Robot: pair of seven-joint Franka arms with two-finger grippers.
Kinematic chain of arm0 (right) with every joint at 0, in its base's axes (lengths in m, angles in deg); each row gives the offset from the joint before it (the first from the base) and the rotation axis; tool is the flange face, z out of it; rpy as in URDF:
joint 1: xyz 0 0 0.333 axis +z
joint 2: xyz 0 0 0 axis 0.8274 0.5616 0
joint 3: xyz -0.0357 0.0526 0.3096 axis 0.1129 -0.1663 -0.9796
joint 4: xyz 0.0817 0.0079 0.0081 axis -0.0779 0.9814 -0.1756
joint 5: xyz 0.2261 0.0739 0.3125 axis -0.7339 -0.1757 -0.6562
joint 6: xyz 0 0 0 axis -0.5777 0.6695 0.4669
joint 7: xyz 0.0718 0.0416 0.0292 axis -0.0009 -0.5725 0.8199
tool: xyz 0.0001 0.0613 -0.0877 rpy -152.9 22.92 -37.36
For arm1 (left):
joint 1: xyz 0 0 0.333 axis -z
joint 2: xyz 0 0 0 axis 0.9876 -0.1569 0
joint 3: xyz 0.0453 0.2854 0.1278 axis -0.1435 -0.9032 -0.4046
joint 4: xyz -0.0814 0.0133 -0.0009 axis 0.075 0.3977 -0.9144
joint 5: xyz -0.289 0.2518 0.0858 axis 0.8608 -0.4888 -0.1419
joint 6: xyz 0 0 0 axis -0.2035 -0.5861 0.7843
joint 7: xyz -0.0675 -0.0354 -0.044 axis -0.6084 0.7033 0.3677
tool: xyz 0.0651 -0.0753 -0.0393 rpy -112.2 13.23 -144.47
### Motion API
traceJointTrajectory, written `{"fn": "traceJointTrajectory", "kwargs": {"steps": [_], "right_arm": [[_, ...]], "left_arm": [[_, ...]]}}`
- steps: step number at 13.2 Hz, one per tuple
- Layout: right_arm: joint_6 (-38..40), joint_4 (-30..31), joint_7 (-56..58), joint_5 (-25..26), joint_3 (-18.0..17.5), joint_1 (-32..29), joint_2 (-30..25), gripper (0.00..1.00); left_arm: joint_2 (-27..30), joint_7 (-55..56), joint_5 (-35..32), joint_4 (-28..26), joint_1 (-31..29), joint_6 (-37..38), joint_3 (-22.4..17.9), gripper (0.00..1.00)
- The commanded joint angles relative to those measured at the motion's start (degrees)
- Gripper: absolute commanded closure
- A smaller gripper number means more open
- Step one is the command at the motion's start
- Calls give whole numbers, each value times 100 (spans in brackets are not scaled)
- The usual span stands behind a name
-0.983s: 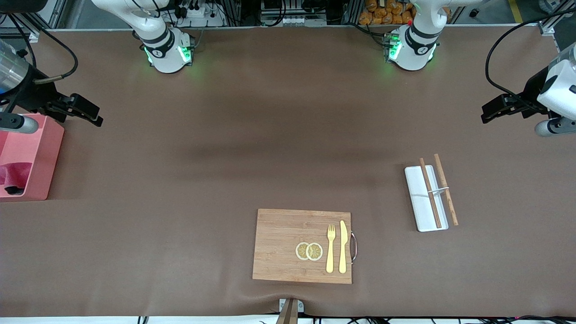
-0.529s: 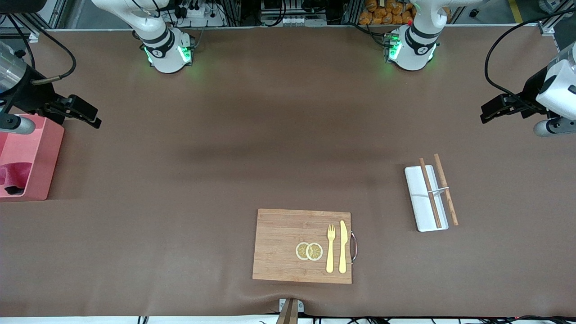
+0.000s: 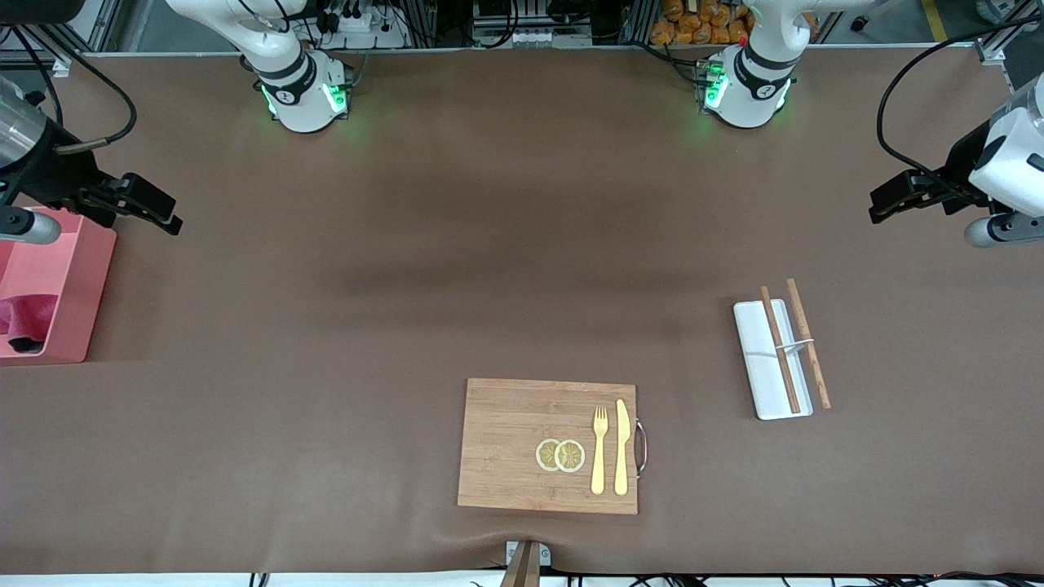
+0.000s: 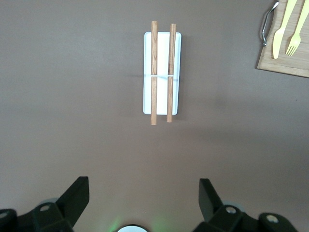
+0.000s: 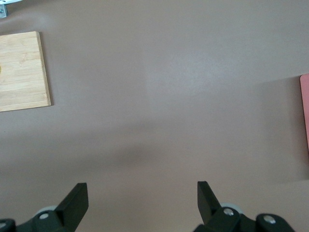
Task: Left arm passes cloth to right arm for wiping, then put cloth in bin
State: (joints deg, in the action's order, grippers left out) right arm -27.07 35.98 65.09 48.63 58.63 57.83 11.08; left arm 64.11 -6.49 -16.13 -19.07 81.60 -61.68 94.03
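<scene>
Both pincers are held empty with jaws apart: right pincer [image 3: 155,208] just beside the salmon-pink rectangular plastic bin [image 3: 77,326], where the raspberry-pink fabric cloth [image 3: 28,314] lies deposited; left pincer [image 3: 889,200] waits over bare worktop [image 3: 489,244].

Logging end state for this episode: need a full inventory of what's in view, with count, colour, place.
bin: 1, salmon pink, at the right arm's end of the table
cloth: 1, raspberry pink with a dark corner, in the bin
wooden board: 1, light brown with a metal handle, at the table's edge nearest the front camera
lemon slices: 2, yellow, on the board, overlapping
fork: 1, pale yellow, on the board
knife: 1, pale yellow, on the board beside the fork
tray: 1, white, toward the left arm's end
chopsticks: 2, brown wood, across the tray
left gripper: 1, black, open, empty, over bare table
right gripper: 1, black, open, empty, over bare table beside the bin
</scene>
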Motion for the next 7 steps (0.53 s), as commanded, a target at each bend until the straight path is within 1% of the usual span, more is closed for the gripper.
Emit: {"fn": "traceJointTrajectory", "kwargs": {"steps": [1, 7], "right_arm": [[20, -67, 22, 67, 40, 20, 43, 0], [-58, -67, 14, 59, 40, 64, 78, 0]], "left_arm": [[27, -121, 16, 62, -10, -1, 5, 0], [45, -121, 60, 62, -28, 17, -4, 0]]}}
